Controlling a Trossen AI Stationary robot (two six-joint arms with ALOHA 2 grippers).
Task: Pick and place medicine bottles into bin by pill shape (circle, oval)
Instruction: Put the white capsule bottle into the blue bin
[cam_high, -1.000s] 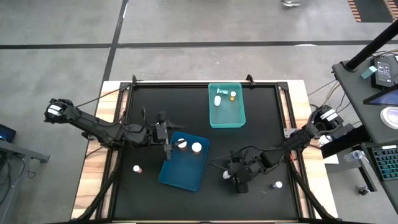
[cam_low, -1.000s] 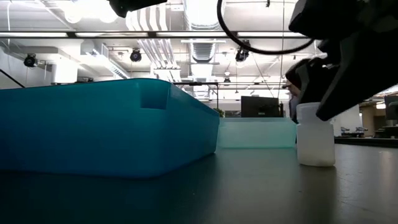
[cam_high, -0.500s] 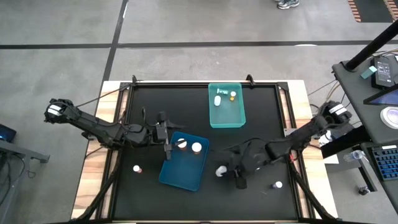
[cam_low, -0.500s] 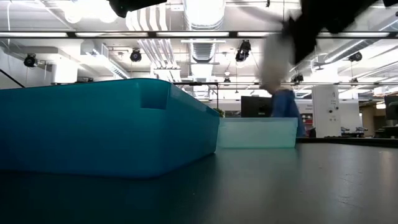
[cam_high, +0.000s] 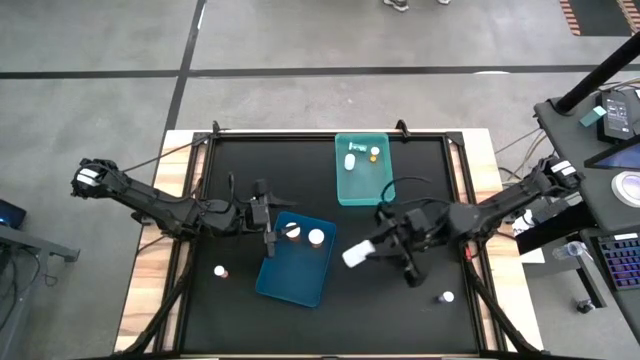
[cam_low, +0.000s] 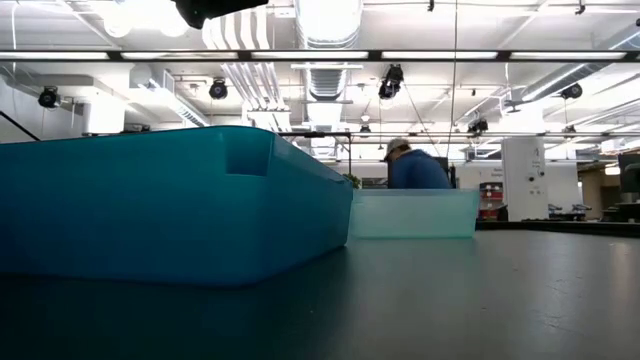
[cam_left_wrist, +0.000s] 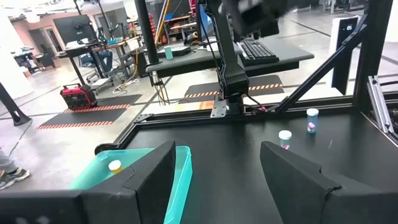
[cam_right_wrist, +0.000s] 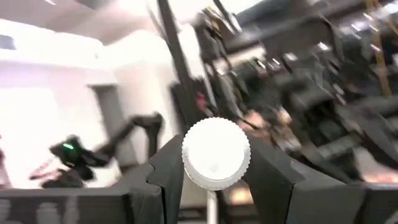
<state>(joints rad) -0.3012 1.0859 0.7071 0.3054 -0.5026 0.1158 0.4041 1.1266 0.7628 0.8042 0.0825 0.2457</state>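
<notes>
1. The right gripper (cam_high: 366, 250) hangs above the black table top (cam_high: 420, 170), between the dark blue plastic bin (cam_high: 297, 284) and the right edge of the table, with its arm reaching in from the right.
2. Its two dark fingers (cam_right_wrist: 168, 168) are closed on a small white bottle with a ribbed white cap (cam_right_wrist: 216, 153); in the high view that bottle (cam_high: 356, 254) shows as a pale shape tilted off upright, just beside the blue bin's right rim.
3. The left gripper (cam_high: 270, 237) waits over the upper left corner of the dark blue bin, its fingers (cam_left_wrist: 155, 171) spread apart with nothing between them.
4. Two white-capped bottles (cam_high: 316, 237) stand inside the dark blue bin near its upper end.
5. The pale turquoise translucent bin (cam_high: 364, 190) sits at the far middle of the table and holds a white bottle (cam_high: 350, 161) and an amber bottle (cam_high: 374, 154) near its far wall.
6. One small bottle with a white cap (cam_high: 220, 270) stands on the table left of the blue bin, and another (cam_high: 448, 296) stands near the right front corner, well apart from the held one.
7. In the low view a person in a blue top (cam_low: 417, 170) shows in the room behind the turquoise bin.
</notes>
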